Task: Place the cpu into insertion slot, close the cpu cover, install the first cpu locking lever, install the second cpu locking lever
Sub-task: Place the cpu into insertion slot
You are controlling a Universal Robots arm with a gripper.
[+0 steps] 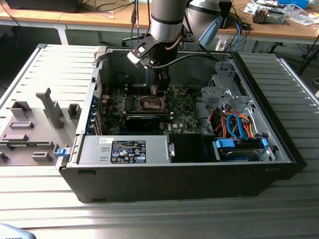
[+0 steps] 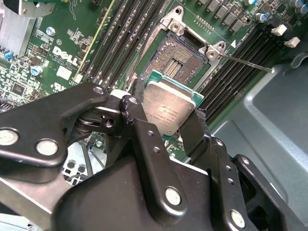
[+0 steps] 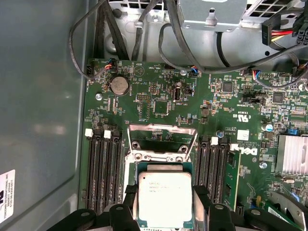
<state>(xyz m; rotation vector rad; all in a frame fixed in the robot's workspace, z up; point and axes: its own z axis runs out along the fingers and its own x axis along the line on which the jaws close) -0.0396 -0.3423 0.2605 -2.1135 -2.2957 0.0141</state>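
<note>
My gripper (image 2: 166,111) is shut on the cpu (image 2: 169,107), a small square chip with a dull silver top and green edge, pinched between two black fingers (image 2: 136,103). In the first wrist view the cpu (image 3: 165,198) hangs tilted just above the insertion slot. That slot (image 2: 175,54) shows its brownish pin field and silvery rim right beyond the chip. The cpu cover (image 3: 162,131), a thin silvery frame with a square window, stands raised at one end of the socket. A thin metal locking lever (image 2: 246,62) sticks out sideways, unlatched. In the exterior view my gripper (image 1: 160,90) is low over the motherboard (image 1: 184,117) inside the open case.
Long black memory slots (image 3: 103,168) flank the socket on both sides. A finned heatsink (image 3: 293,154) sits on the board. Cables (image 3: 144,29) hang along the case wall. A power supply (image 1: 127,149) and a drive bay with blue and orange cables (image 1: 239,127) fill the case's near side.
</note>
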